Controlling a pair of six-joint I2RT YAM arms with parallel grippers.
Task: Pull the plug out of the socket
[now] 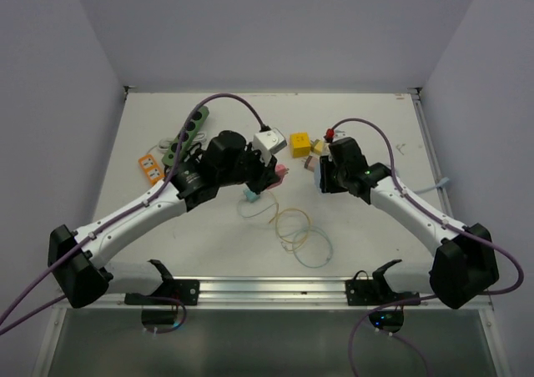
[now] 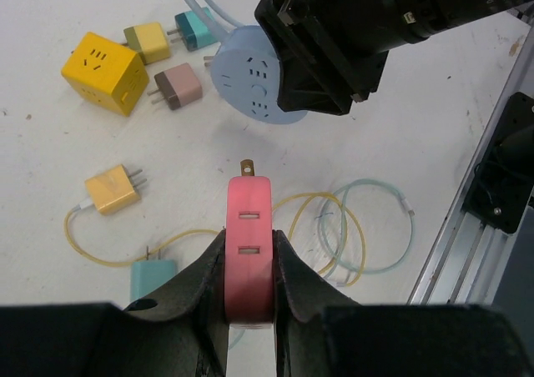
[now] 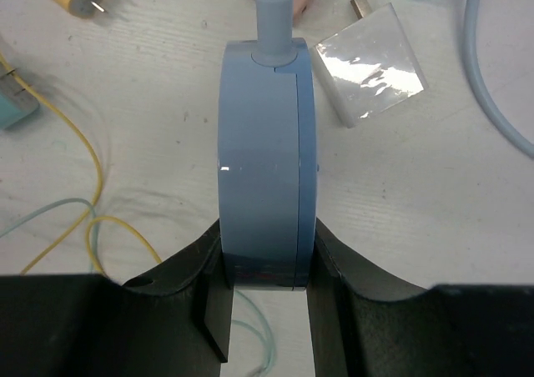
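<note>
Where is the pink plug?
The plug sits low centre in the left wrist view, clamped in the left gripper, clear of the blue socket.

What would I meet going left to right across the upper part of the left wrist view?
In order: yellow cube socket → pale yellow plug → teal plug → round blue socket.

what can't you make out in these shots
- Right wrist view: the blue socket is edge-on, so its holed face is unseen. The jaws cover its lower end.
- Left wrist view: the pink plug has its rear end hidden between the jaws, along with any cord. The right arm covers part of the socket.
- Top view: plug and socket are too small for any detail.
</note>
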